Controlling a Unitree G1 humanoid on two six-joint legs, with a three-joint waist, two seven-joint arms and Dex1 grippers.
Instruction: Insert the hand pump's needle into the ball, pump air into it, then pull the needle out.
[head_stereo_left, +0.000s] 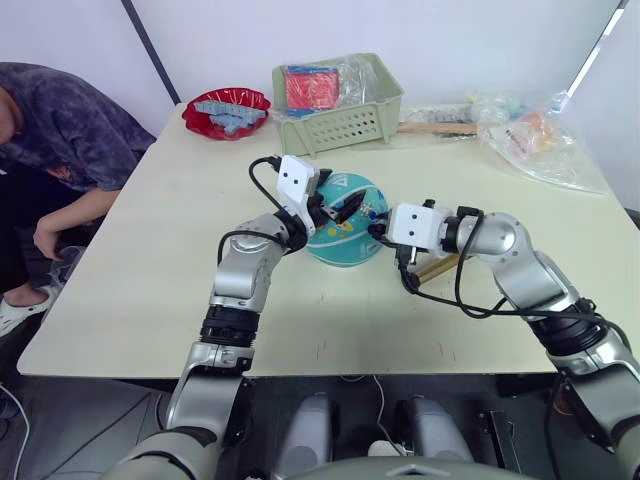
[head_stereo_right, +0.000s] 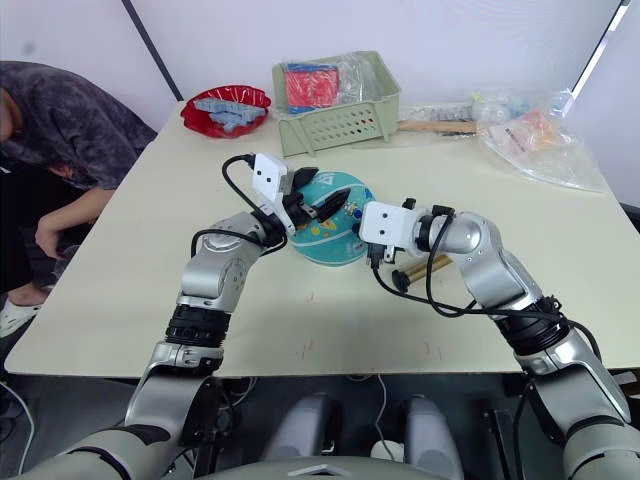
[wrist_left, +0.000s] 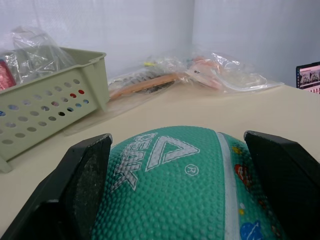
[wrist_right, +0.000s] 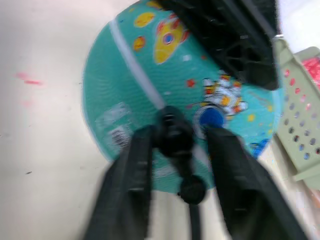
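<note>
The teal ball (head_stereo_left: 348, 232) rests mid-table, its white triangle logo (wrist_left: 155, 155) facing up. My left gripper (head_stereo_left: 335, 207) reaches over it from the left, and its fingers (wrist_left: 85, 185) press against both sides. From the right, my right gripper (wrist_right: 177, 131) is closing on the needle's black fitting (wrist_right: 172, 142), which is against the ball's skin beside a blue dot. The metal pin itself is hidden. The bronze hand pump (head_stereo_left: 437, 266) lies on the table under my right forearm. Its black hose (head_stereo_left: 440, 297) loops toward the fitting.
A green basket (head_stereo_left: 340, 125) with packets stands behind the ball, with a red bowl (head_stereo_left: 226, 110) to its left. Plastic bags (head_stereo_left: 540, 140) and wooden-handled tools (head_stereo_left: 440, 127) lie at the back right. A person (head_stereo_left: 60, 130) sits by the table's left edge.
</note>
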